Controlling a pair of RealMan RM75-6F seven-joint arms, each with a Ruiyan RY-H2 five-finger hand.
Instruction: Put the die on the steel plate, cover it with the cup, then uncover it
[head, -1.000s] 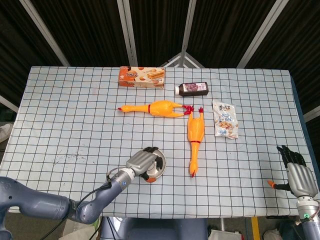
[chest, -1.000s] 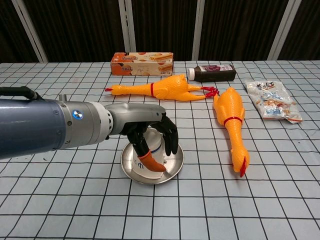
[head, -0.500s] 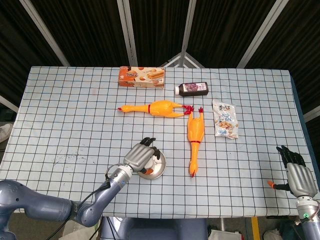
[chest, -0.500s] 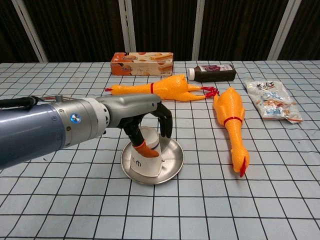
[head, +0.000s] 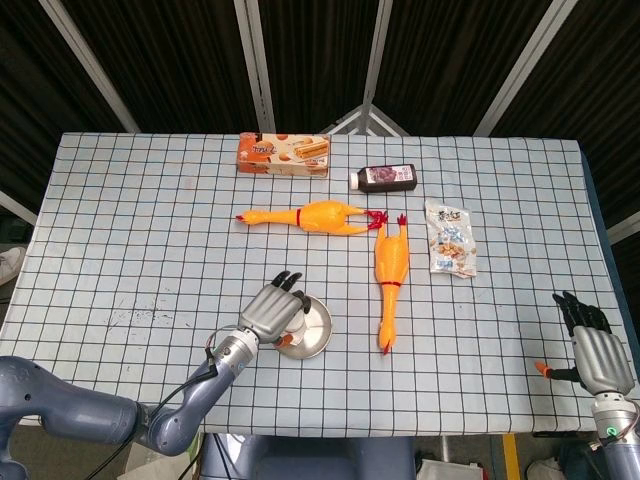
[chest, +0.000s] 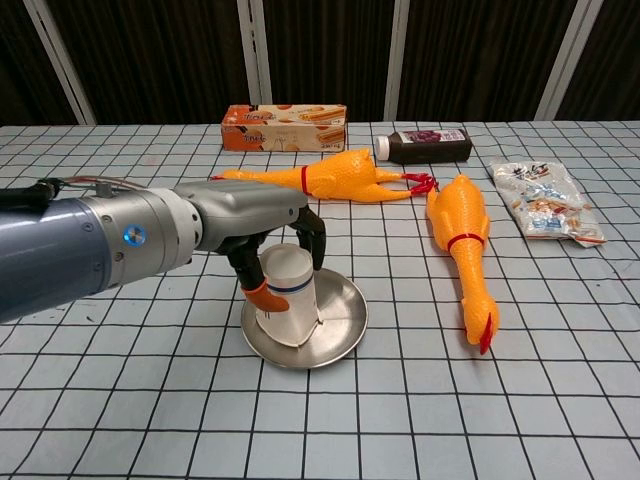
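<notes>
An upside-down white paper cup (chest: 285, 295) with a blue band stands slightly tilted over the steel plate (chest: 345, 325). My left hand (chest: 262, 235) grips it from above, thumb on its near side and fingers over its far side. In the head view the left hand (head: 272, 310) covers the cup, and only the right part of the plate (head: 316, 330) shows. No die shows in either view; the cup and hand hide the plate's middle. My right hand (head: 597, 350) rests near the table's front right corner, fingers apart, holding nothing.
Two rubber chickens (chest: 330, 178) (chest: 462, 240) lie behind and to the right of the plate. A snack box (chest: 284, 126), a dark bottle (chest: 425, 145) and a snack bag (chest: 540, 200) lie further back and to the right.
My left hand has moved to the left with the cup, so more of the cup and plate now show. The right hand has not moved.
</notes>
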